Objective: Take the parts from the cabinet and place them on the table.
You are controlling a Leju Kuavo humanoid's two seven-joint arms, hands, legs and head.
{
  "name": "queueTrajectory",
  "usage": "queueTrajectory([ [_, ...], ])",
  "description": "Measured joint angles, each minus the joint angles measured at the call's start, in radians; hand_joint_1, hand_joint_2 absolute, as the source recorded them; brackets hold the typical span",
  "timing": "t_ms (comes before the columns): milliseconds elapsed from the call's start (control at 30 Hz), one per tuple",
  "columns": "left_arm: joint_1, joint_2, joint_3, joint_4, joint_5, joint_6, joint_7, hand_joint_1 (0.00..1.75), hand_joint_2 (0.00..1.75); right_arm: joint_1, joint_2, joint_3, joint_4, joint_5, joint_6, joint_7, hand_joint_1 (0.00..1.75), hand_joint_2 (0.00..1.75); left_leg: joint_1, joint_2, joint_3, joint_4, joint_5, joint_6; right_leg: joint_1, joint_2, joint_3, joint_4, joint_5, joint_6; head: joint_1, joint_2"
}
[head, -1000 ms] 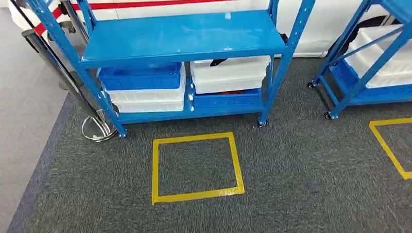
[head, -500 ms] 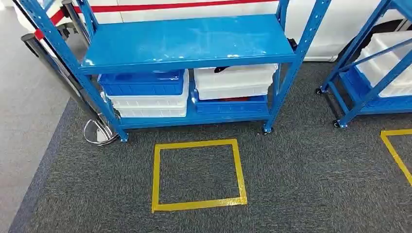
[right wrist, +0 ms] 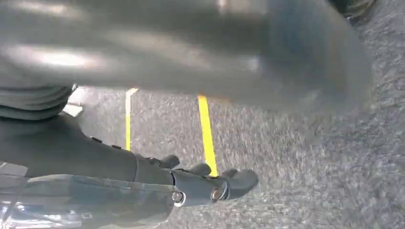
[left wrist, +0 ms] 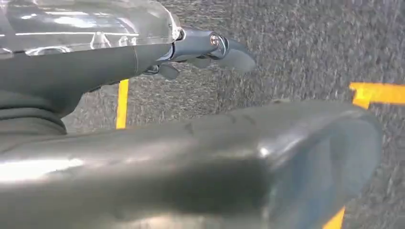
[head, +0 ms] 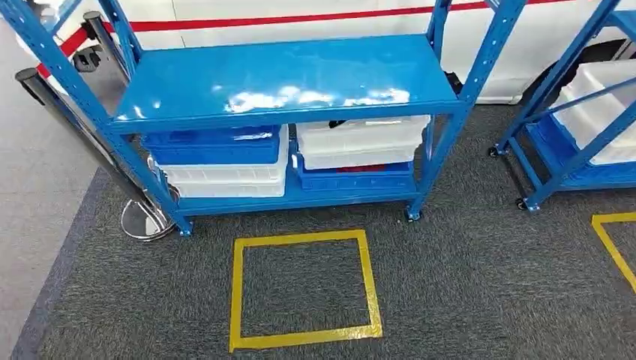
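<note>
The blue cabinet rack (head: pixel 285 82) stands ahead on wheels, its upper shelf bare. On its bottom shelf a blue bin (head: pixel 214 146) sits on a white bin (head: pixel 225 176) at the left. At the right a white bin (head: pixel 364 142) sits on a blue bin (head: pixel 356 178). A dark part (head: pixel 337 124) peeks from the right white bin. My left hand (left wrist: pixel 191 157) hangs over the carpet, its fingers (left wrist: pixel 224 50) apart and holding nothing. My right hand (right wrist: pixel 191 47) hangs likewise, its fingers (right wrist: pixel 224 183) spread and holding nothing.
A yellow tape square (head: pixel 298 238) marks the grey carpet in front of the rack. A second blue rack (head: pixel 551 142) with a white bin (head: pixel 607 105) stands at the right. A barrier post (head: pixel 90 142) with a round metal base (head: pixel 142 221) stands by the rack's left leg.
The whole picture has shifted: the camera moved, and the rack and tape square now sit lower and a little larger in the head view. The things themselves have not moved.
</note>
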Motion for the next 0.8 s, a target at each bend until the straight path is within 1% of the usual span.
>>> queueTrajectory([
  [33,-0.001,-0.001,0.000,0.000,0.000,0.000,0.000,0.00,0.00,-0.003,0.000,0.000,0.000,0.000,0.002,0.002,0.00,0.00,0.005,0.001,0.023,-0.018,0.000,0.002,-0.004,0.001,-0.011,0.033,0.005,0.004,0.001,0.000],
  [67,-0.001,0.000,0.000,0.000,0.000,0.000,0.000,0.00,0.00,-0.001,0.000,-0.002,0.000,-0.003,0.004,0.001,0.00,0.00,0.004,0.002,0.039,-0.028,-0.005,0.008,-0.004,0.002,-0.036,0.082,0.012,0.007,0.003,0.000],
  [100,-0.002,0.000,0.000,0.000,0.000,0.000,0.000,0.00,0.00,-0.003,0.000,-0.005,0.000,-0.006,0.004,0.002,0.00,0.00,0.004,0.005,0.048,-0.032,-0.011,0.014,-0.006,0.002,-0.081,0.142,-0.002,0.010,0.004,0.000],
  [133,-0.005,0.000,0.000,0.000,0.000,0.000,0.000,0.00,0.00,-0.005,0.000,-0.008,0.000,-0.007,0.006,0.002,0.00,0.00,0.004,0.007,0.056,-0.032,-0.021,0.015,-0.006,0.002,-0.132,0.202,-0.035,0.013,0.003,0.000],
  [167,-0.004,0.000,0.000,0.000,0.000,0.000,0.000,0.00,0.00,-0.004,0.000,-0.008,0.000,-0.007,0.006,0.001,0.00,0.00,0.004,0.004,0.065,-0.032,-0.032,0.015,-0.007,0.002,-0.180,0.249,-0.080,0.019,0.004,0.000],
  [200,-0.004,0.000,0.000,0.000,0.000,0.000,0.000,0.00,0.00,-0.004,0.000,-0.009,0.000,-0.007,0.005,0.002,0.00,0.00,0.004,0.003,0.077,-0.032,-0.043,0.014,-0.009,0.002,-0.212,0.268,-0.106,0.024,0.003,0.000],
  [233,-0.004,-0.001,0.000,0.000,0.000,-0.001,0.000,0.00,0.00,-0.001,0.000,-0.009,-0.001,-0.006,0.002,0.000,0.00,0.00,0.005,0.002,0.093,-0.032,-0.055,0.012,-0.011,0.001,-0.230,0.256,-0.106,0.027,0.003,0.000],
  [267,-0.002,-0.002,0.000,0.000,0.000,-0.001,0.000,0.00,0.00,0.001,0.000,-0.010,-0.001,-0.006,-0.001,0.000,0.00,0.00,0.007,0.000,0.110,-0.032,-0.068,0.007,-0.012,0.001,-0.232,0.217,-0.083,0.030,0.004,0.000],
  [300,0.001,-0.002,0.000,0.000,0.000,-0.001,0.001,0.00,0.00,0.004,0.000,-0.011,-0.001,-0.005,-0.005,0.000,0.00,0.00,0.009,0.000,0.129,-0.032,-0.082,0.003,-0.013,0.001,-0.225,0.157,-0.035,0.032,0.003,0.000],
  [333,0.001,-0.003,0.000,0.000,0.001,-0.001,0.001,0.00,0.00,0.007,0.000,-0.013,-0.001,-0.004,-0.006,-0.001,0.00,0.00,0.011,0.001,0.149,-0.032,-0.099,-0.002,-0.013,0.001,-0.216,0.080,0.043,0.033,0.004,0.000],
  [367,0.005,-0.003,0.000,0.000,0.000,0.000,0.001,0.00,0.00,0.015,0.000,-0.015,-0.001,-0.003,-0.006,-0.001,0.00,0.00,0.009,0.002,0.154,-0.031,-0.113,-0.008,-0.014,-0.003,-0.219,0.024,0.143,0.029,0.006,0.000],
  [400,0.000,-0.003,0.000,0.000,0.000,0.000,0.001,0.00,0.00,0.013,0.000,-0.015,-0.001,-0.003,-0.006,-0.002,0.00,0.00,0.007,-0.001,0.168,-0.025,-0.126,-0.013,-0.009,-0.006,-0.220,0.024,0.121,0.012,0.003,0.000],
  [433,-0.007,-0.003,0.000,0.000,0.000,0.000,0.001,0.00,0.00,0.010,0.000,-0.015,-0.002,-0.002,-0.006,-0.003,0.00,0.00,0.005,0.002,0.170,-0.031,-0.139,-0.021,-0.005,-0.003,-0.212,0.026,0.124,0.000,0.003,0.000],
  [467,-0.006,-0.003,0.000,0.000,0.000,0.000,0.002,0.00,0.00,0.009,0.000,-0.015,-0.002,-0.001,-0.007,-0.003,0.00,0.00,0.005,0.002,0.188,-0.028,-0.133,-0.027,-0.008,0.001,-0.208,0.021,0.119,-0.009,0.002,0.000],
  [500,-0.007,-0.003,0.000,0.000,0.000,0.000,0.002,0.00,0.00,0.009,0.000,-0.015,-0.002,-0.001,-0.007,-0.005,0.00,0.00,0.005,0.002,0.185,-0.021,-0.125,-0.031,-0.006,0.001,-0.199,0.017,0.112,-0.016,0.003,0.000],
  [533,-0.011,-0.002,0.000,0.000,0.000,0.000,0.002,0.00,0.00,0.007,0.000,-0.015,-0.002,-0.001,-0.007,-0.006,0.00,0.00,0.005,0.003,0.171,0.009,-0.118,-0.036,-0.012,0.003,-0.181,0.010,0.110,-0.022,0.002,0.000],
  [567,-0.010,-0.002,0.000,0.000,0.000,0.000,0.001,0.00,0.00,0.008,0.000,-0.016,-0.002,-0.001,-0.007,-0.007,0.00,0.00,0.008,0.003,0.147,0.067,-0.105,-0.041,-0.013,0.001,-0.165,0.002,0.102,-0.029,0.001,0.000],
  [600,-0.010,-0.002,0.000,0.000,0.000,0.000,0.001,0.00,0.00,0.008,0.000,-0.016,-0.003,-0.001,-0.007,-0.008,0.00,0.00,0.011,0.004,0.100,0.135,-0.111,-0.047,-0.013,0.001,-0.152,-0.005,0.093,-0.033,-0.003,0.000],
  [633,-0.010,-0.002,0.000,0.000,0.000,0.000,0.001,0.00,0.00,0.007,0.000,-0.016,-0.003,-0.001,-0.007,-0.007,0.00,0.00,0.014,0.004,0.049,0.200,-0.139,-0.053,-0.012,0.001,-0.139,-0.010,0.086,-0.035,-0.002,0.000],
  [667,-0.010,-0.002,0.000,0.000,0.000,0.000,0.001,0.00,0.00,0.007,0.000,-0.016,-0.003,-0.001,-0.006,-0.007,0.00,0.00,0.015,0.004,0.007,0.247,-0.179,-0.057,-0.012,0.001,-0.127,-0.012,0.076,-0.035,-0.002,0.000],
  [700,-0.009,-0.002,0.000,0.000,0.000,0.000,0.001,0.00,0.00,0.007,0.000,-0.016,-0.003,-0.001,-0.006,-0.007,0.00,0.00,0.016,0.004,-0.027,0.272,-0.217,-0.058,-0.012,0.003,-0.113,-0.014,0.065,-0.035,-0.003,0.000],
  [733,-0.009,-0.002,0.000,0.000,0.000,0.000,0.002,0.00,0.00,0.007,0.000,-0.016,-0.003,0.000,-0.006,-0.007,0.00,0.00,0.017,0.004,-0.049,0.269,-0.235,-0.057,-0.013,0.005,-0.097,-0.014,0.053,-0.034,-0.003,0.000],
  [767,-0.006,-0.002,0.000,0.000,0.000,0.000,0.002,0.00,0.00,0.008,0.000,-0.016,-0.003,0.000,-0.006,-0.007,0.00,0.00,0.018,0.004,-0.057,0.234,-0.224,-0.054,-0.013,0.007,-0.078,-0.014,0.038,-0.033,-0.003,0.000],
  [800,-0.003,-0.002,0.000,0.000,0.000,0.000,0.002,0.00,0.00,0.008,0.000,-0.016,-0.003,0.000,-0.006,-0.007,0.00,0.00,0.018,0.004,-0.053,0.180,-0.187,-0.051,-0.012,0.009,-0.059,-0.014,0.025,-0.032,-0.003,0.000],
])
